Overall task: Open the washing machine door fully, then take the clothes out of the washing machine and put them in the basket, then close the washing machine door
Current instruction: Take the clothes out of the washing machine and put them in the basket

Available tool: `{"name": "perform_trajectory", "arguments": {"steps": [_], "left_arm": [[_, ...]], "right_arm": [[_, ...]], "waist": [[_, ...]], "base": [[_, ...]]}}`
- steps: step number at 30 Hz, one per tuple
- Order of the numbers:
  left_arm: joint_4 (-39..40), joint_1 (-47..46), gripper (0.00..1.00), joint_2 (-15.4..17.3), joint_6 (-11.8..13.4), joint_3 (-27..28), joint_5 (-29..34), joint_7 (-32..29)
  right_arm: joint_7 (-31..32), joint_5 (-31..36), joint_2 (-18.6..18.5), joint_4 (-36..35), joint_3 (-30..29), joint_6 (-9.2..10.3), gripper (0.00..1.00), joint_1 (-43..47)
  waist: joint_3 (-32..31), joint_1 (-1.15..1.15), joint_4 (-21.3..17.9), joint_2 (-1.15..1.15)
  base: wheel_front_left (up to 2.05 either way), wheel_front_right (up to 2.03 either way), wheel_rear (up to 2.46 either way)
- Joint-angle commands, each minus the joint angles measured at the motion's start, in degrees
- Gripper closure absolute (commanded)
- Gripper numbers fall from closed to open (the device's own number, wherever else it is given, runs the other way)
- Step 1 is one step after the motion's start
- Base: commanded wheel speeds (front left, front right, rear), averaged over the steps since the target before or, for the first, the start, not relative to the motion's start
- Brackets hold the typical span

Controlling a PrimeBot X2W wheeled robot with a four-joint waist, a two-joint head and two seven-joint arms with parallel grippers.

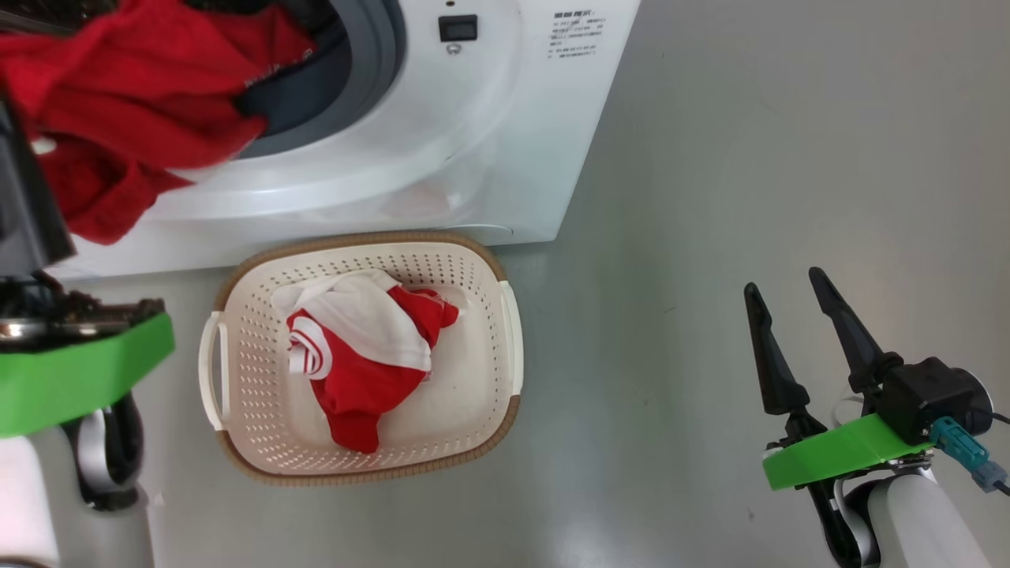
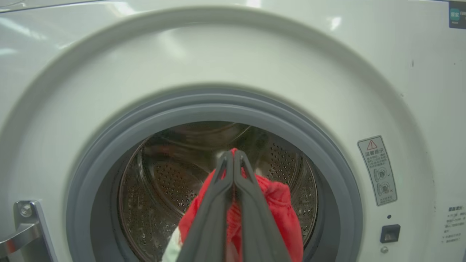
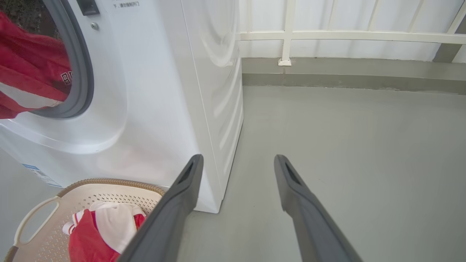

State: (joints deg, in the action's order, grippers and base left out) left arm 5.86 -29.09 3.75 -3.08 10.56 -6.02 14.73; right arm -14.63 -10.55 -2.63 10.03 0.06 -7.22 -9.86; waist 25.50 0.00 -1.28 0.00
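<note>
Head view: the washer [image 1: 473, 158] runs off the top edge, and the red garment [image 1: 118, 102] spilling from its mouth is clipped at the top left. A dark slab [image 1: 24, 197] sits at the left edge, too little in frame to name. The print on the label [image 1: 574, 35] is too small to read. Left wrist view: the left gripper [image 2: 233, 154], pinched on that garment, covers its middle, and the bottom edge cuts the rest. Right wrist view: the basket [image 3: 109, 181] is cropped at the corner, partly behind the right gripper [image 3: 237, 157].

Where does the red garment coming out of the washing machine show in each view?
Head view: garment, upper left, hanging from the opening.
Left wrist view: garment, bottom centre, pinched by the left gripper.
Right wrist view: garment, upper left edge.
Shared landmark: grey rubber ring.
</note>
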Motion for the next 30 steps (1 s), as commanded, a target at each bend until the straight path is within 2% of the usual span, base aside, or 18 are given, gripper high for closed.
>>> {"name": "perform_trajectory", "arguments": {"steps": [1,15,30], "left_arm": [[1.3,1.7,1.00,1.2,-0.3,1.7,0.9,0.3],[-12.4,6.8,1.00,-0.5,-2.2,-2.6,0.7,0.3],[-34.3,1.9,1.00,0.0,-3.8,-7.4,3.5,0.3]], "right_arm": [[-0.4,0.0,-0.2,-1.4,1.4,-0.26,0.00,0.2],[-0.4,-0.7,-0.2,-1.5,2.2,-0.26,0.00,-1.0],[-0.4,-2.0,-0.2,-2.0,3.9,-0.26,0.00,-3.3]], "waist": [[0.3,0.00,-0.1,0.00],[3.2,0.00,-0.8,0.00],[8.5,0.00,-2.3,0.00]], "base": [[0.00,0.00,0.00],[0.00,0.00,0.00],[0.00,0.00,0.00]]}}
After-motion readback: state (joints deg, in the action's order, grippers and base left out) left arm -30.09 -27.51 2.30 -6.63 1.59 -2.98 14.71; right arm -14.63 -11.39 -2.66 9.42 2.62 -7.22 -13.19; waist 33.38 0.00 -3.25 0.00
